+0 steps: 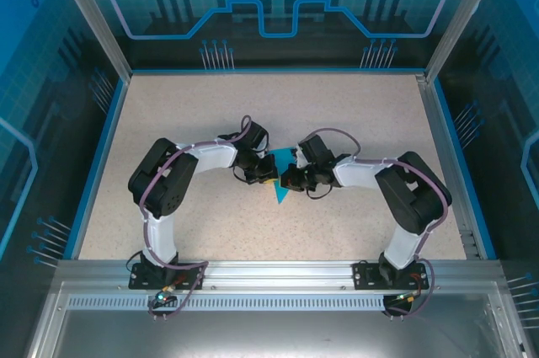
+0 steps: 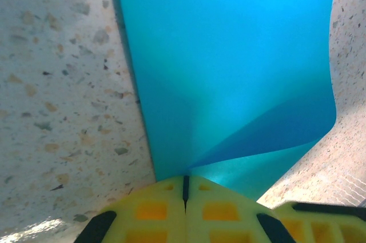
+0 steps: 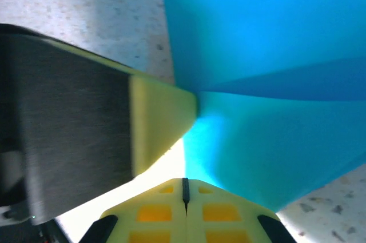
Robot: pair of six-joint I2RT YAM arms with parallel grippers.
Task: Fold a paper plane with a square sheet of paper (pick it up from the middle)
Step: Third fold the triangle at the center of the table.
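**Both grippers closed at the paper, mid-table**

My left gripper [image 1: 269,171] [image 2: 185,181] and right gripper [image 1: 291,178] [image 3: 185,183] met nose to nose at the middle of the speckled beige table [image 1: 354,114] [image 2: 57,83] [image 3: 86,3]. The thin matte cyan-blue sheet of paper [image 1: 280,195] [image 2: 229,54] [image 3: 257,26] sat between them.

- Left: yellow fingers pressed together, only a hairline seam between them. In the left wrist view a crease in the sheet ran straight into that seam, so I had it pinched there. One darker flap lifted off to the right and the rest spread away from the tips.
- Right: fingers pressed together too, with the sheet's lower flap running into the tips. They weren't pinching it, though glare at the tips washed out the contact line.
- From above, the sheet was partly folded. A sharp cyan tip pointed toward the arm bases just below the grippers, and a larger patch showed on their far side.

In the way: the left gripper's yellow-and-black finger [image 3: 163,114] crowded the left of the right wrist view, its tip touching the paper's edge just beside my right tips.

Around: blue-trimmed clear enclosure walls [image 1: 278,4] and an aluminium rail [image 1: 278,274] at the near edge, both well apart from the sheet.
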